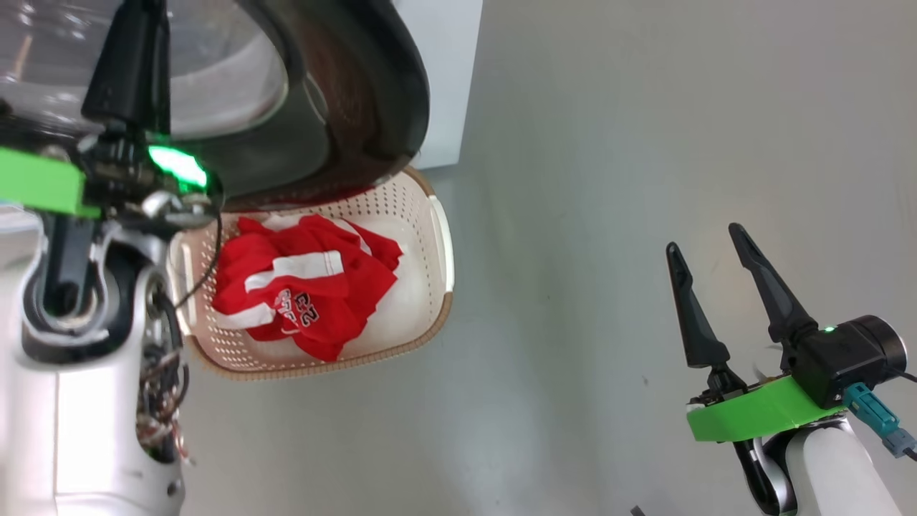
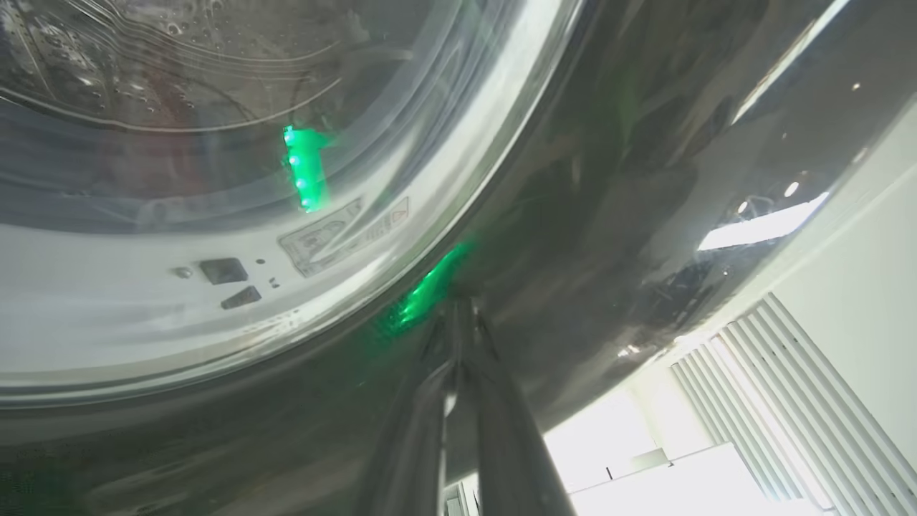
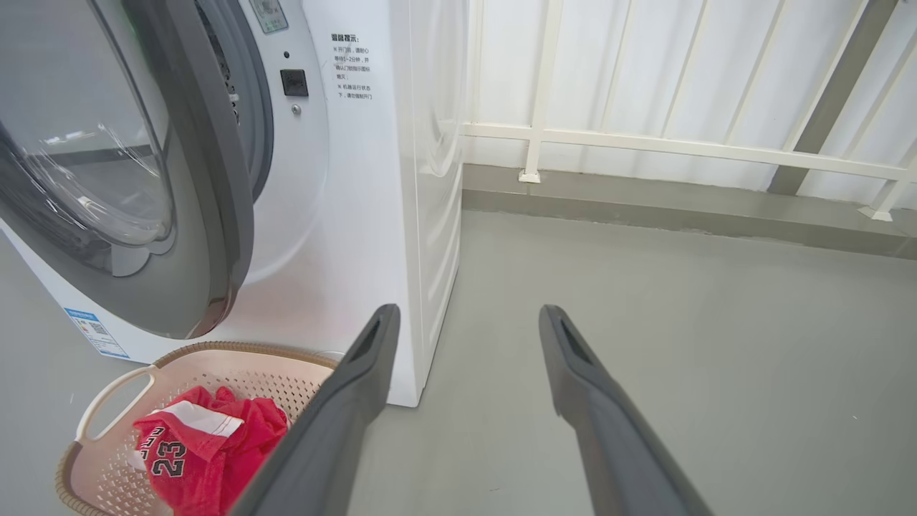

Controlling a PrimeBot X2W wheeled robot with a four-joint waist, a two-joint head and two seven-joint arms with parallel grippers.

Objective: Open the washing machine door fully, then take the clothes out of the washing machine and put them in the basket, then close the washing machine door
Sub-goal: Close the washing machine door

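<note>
The glossy black washing machine door (image 1: 372, 93) with its clear glass bowl stands partly open above the basket (image 1: 440, 236). My left gripper (image 1: 132, 50) is shut, and its joined tips (image 2: 462, 315) press against the black ring of the door (image 2: 609, 179) just beside the glass. It holds nothing. The red clothes (image 1: 308, 287) with white bands and lettering lie in the cream perforated basket. In the right wrist view the door (image 3: 208, 215) hangs at an angle off the white washing machine (image 3: 358, 215), over the basket (image 3: 236, 350) and clothes (image 3: 208, 444). My right gripper (image 1: 703, 240) (image 3: 469, 315) is open and empty over the floor.
Grey floor stretches to the right of the machine and basket. A white railing (image 3: 645, 143) and a low grey kerb (image 3: 645, 208) close off the far side. A blue label sticker (image 3: 97, 333) sits low on the machine's front.
</note>
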